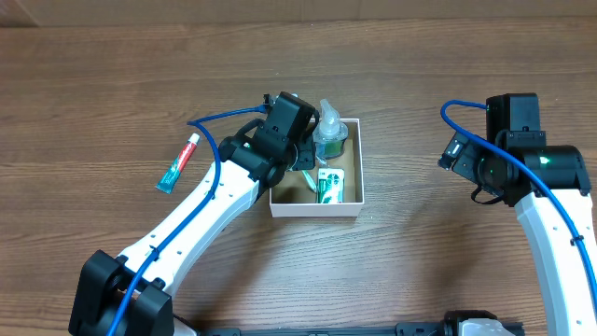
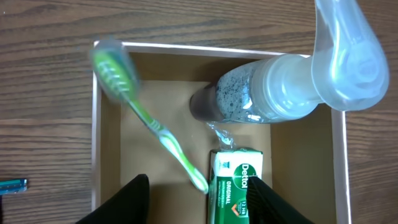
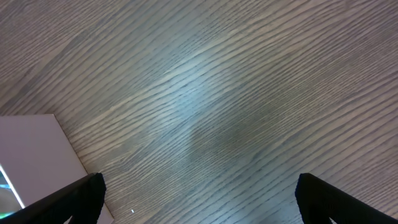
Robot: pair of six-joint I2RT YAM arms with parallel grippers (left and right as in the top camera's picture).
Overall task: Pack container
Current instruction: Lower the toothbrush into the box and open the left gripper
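Note:
The container [image 1: 312,210], a white-walled box with a brown inside, sits mid-table. It holds a clear pump bottle [image 1: 328,135] standing at its far side, a green Dettol soap box [image 1: 328,187] and a green toothbrush [image 2: 155,127], which is blurred and is falling slanted into the box [image 2: 96,124]. My left gripper [image 2: 199,205] hovers open over the box, its fingers either side of the toothbrush's handle end and the soap box [image 2: 236,186], holding nothing. My right gripper [image 3: 199,199] is open and empty over bare table, right of the box wall [image 3: 31,155].
A red, white and green toothpaste tube [image 1: 178,162] lies on the wooden table left of the box; its end shows in the left wrist view [image 2: 12,184]. The right arm [image 1: 522,159] stands well right of the box.

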